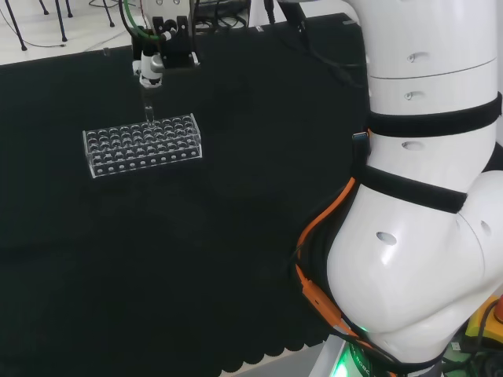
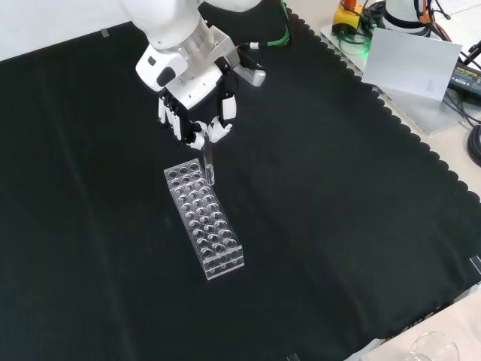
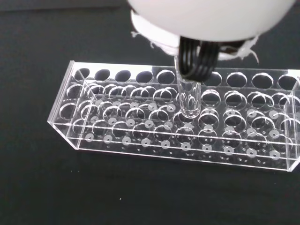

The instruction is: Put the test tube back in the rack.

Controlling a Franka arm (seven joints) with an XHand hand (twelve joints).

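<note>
The black and white hand (image 2: 197,119) hangs just above the far end of the clear plastic test tube rack (image 2: 204,219), that is, the rack's upper end in the front view. Its fingers (image 2: 223,113) are curled downward and pinch the top of a slender clear glass test tube (image 2: 210,165), which hangs upright below them. In the head view the hand (image 1: 151,69) sits directly over the rack's (image 1: 141,144) far long edge, right of that edge's middle, with the tube (image 1: 148,111) dropping straight down from it toward the top plate.

In the wrist view the tube's (image 3: 189,99) rounded lower end is still above the rack's (image 3: 140,136) perforated top plate, seemingly over the holes of the inner rows, somewhat toward one end of the rack. The tip has not yet entered a hole. A bundle of black cables (image 3: 197,61) loops down in front of the tube's upper part, under the blurred white part of the hand (image 3: 206,16).

The rack is a long, rectangular block of transparent plastic with several rows of round holes, lying flat on the black cloth (image 2: 353,210) covering the bench. Around the rack the cloth is bare on all sides. Its scalloped hem (image 2: 421,143) runs well to the right of the rack in the front view.
</note>
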